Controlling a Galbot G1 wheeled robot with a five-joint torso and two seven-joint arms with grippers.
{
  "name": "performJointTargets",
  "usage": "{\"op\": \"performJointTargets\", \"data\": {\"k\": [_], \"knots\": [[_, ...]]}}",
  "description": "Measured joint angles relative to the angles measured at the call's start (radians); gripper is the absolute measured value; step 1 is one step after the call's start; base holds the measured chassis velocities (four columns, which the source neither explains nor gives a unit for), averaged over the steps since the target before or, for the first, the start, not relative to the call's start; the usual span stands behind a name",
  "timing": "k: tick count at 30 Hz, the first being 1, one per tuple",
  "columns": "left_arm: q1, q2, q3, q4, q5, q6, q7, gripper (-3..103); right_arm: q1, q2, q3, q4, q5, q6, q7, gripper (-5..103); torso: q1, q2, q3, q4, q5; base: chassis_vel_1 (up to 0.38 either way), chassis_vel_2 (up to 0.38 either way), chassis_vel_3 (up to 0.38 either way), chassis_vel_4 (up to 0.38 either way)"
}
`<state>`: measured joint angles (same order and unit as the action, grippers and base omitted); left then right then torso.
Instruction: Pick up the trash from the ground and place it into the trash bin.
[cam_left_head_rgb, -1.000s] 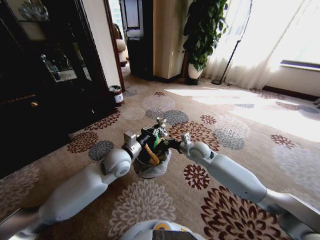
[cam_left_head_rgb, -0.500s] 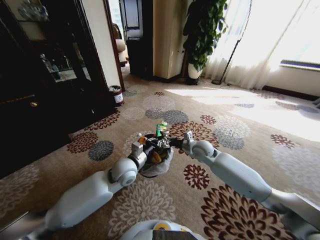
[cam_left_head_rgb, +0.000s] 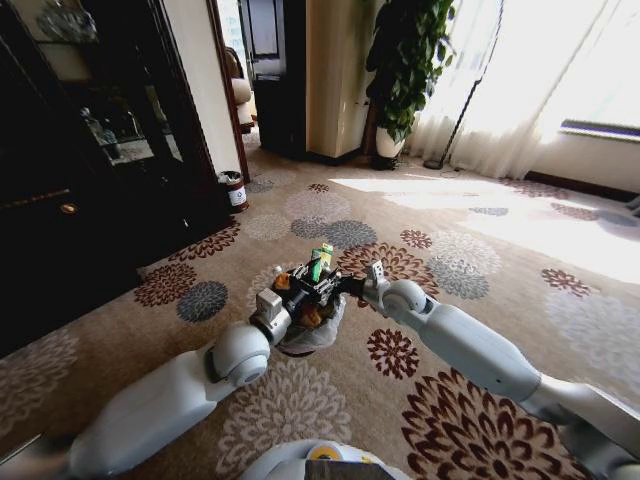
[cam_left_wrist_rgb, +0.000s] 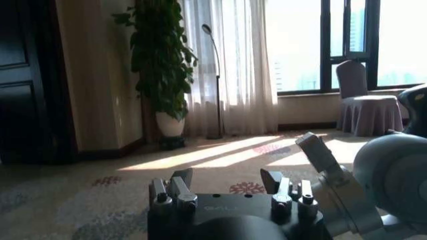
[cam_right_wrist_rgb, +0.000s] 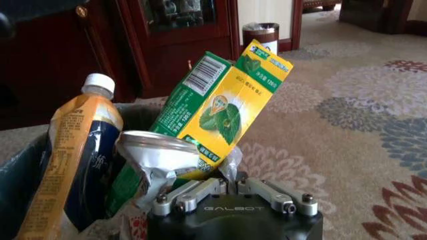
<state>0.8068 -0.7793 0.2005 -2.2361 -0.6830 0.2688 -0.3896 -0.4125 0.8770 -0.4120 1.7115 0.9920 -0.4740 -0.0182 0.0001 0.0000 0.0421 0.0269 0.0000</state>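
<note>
Trash bin (cam_left_head_rgb: 318, 335) on patterned carpet (cam_left_head_rgb: 480, 260), centre near, grey liner bag around rim. Both arms meeting above it. Right gripper (cam_right_wrist_rgb: 229, 191) over bin mouth, fingers drawn close together at base of green-and-yellow carton (cam_right_wrist_rgb: 225, 107); carton tilted, sticking up out of bin, grip contact itself hidden. Crushed can (cam_right_wrist_rgb: 155, 155) and orange-labelled bottle (cam_right_wrist_rgb: 73, 150) leaning inside bin just beside carton. Left gripper (cam_left_wrist_rgb: 228, 187) over bin, fingers spread apart, nothing between them. Small dark-red bin (cam_left_head_rgb: 234, 190) far left by cabinet.
</note>
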Motion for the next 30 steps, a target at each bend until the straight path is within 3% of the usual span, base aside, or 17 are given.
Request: {"op": "performJointTargets", "data": {"k": [1, 3, 5, 6, 8, 11, 13, 15, 17, 19, 27, 30], "knots": [[0.002, -0.001, -0.005, 0.008, 0.005, -0.006, -0.001, 80, 0.001, -0.001, -0.002, 0.003, 0.002, -0.001, 0.000, 3, 0.000, 0.000, 0.000, 0.0000, 0.0000, 0.000, 0.000, 0.000, 0.000], [0.002, -0.002, -0.010, 0.012, 0.005, -0.008, -0.002, 80, 0.002, -0.002, -0.003, 0.004, 0.004, -0.001, 0.000, 3, 0.000, 0.000, 0.000, 0.0000, 0.0000, 0.000, 0.000, 0.000, 0.000], [0.002, -0.012, -0.040, 0.021, -0.010, -0.008, -0.017, 90, 0.003, -0.007, -0.002, 0.008, 0.008, -0.003, 0.000, 3, 0.000, 0.000, 0.000, 0.0000, 0.0000, 0.000, 0.000, 0.000, 0.000], [0.002, -0.012, -0.040, 0.021, -0.010, -0.008, -0.017, 90, 0.003, -0.007, -0.002, 0.008, 0.008, -0.003, 0.000, 3, 0.000, 0.000, 0.000, 0.0000, 0.0000, 0.000, 0.000, 0.000, 0.000], [0.004, -0.042, -0.112, 0.033, -0.061, 0.014, -0.064, 98, -0.003, -0.018, 0.013, 0.017, 0.016, -0.005, 0.000, 3, 0.000, 0.000, 0.000, 0.0000, -0.0001, 0.000, 0.000, 0.000, 0.000], [0.007, -0.060, -0.180, 0.038, -0.108, 0.046, -0.109, 100, -0.014, -0.034, 0.032, 0.028, 0.019, -0.007, 0.000, 3, 0.000, 0.000, 0.000, 0.0000, 0.0000, 0.000, 0.000, 0.000, 0.000], [0.023, -0.067, -0.279, 0.028, -0.165, 0.136, -0.154, 100, -0.035, -0.059, 0.060, 0.039, 0.017, -0.012, 0.000, 3, 0.000, 0.000, 0.000, -0.0002, 0.0000, 0.000, 0.000, 0.000, 0.000], [0.032, -0.066, -0.309, 0.021, -0.177, 0.163, -0.159, 100, -0.043, -0.067, 0.071, 0.040, 0.010, -0.015, -0.001, 3, 0.000, 0.000, 0.000, -0.0002, 0.0001, 0.000, 0.000, 0.000, 0.000], [0.078, -0.060, -0.403, 0.014, -0.192, 0.210, -0.162, 100, -0.063, -0.092, 0.110, 0.028, -0.026, -0.017, -0.002, 3, 0.000, 0.000, 0.000, 0.0002, 0.0006, 0.000, 0.000, 0.000, 0.000], [0.137, -0.055, -0.455, 0.025, -0.171, 0.212, -0.153, 100, -0.082, -0.125, 0.176, 0.003, -0.050, -0.025, 0.000, 3, 0.000, 0.000, 0.000, -0.0003, 0.0000, 0.000, 0.000, 0.000, 0.000], [0.259, -0.054, -0.476, 0.067, -0.072, 0.187, -0.112, 100, -0.064, -0.169, 0.293, -0.104, -0.062, -0.099, -0.001, 3, 0.000, 0.000, 0.000, 0.0003, 0.0002, 0.000, 0.000, 0.000, 0.000], [0.288, -0.062, -0.479, 0.078, -0.056, 0.191, -0.102, 100, -0.082, -0.231, 0.369, -0.153, -0.116, -0.134, -0.001, 3, 0.000, 0.000, 0.000, -0.0002, 0.0005, 0.000, 0.000, 0.000, 0.000]]}}
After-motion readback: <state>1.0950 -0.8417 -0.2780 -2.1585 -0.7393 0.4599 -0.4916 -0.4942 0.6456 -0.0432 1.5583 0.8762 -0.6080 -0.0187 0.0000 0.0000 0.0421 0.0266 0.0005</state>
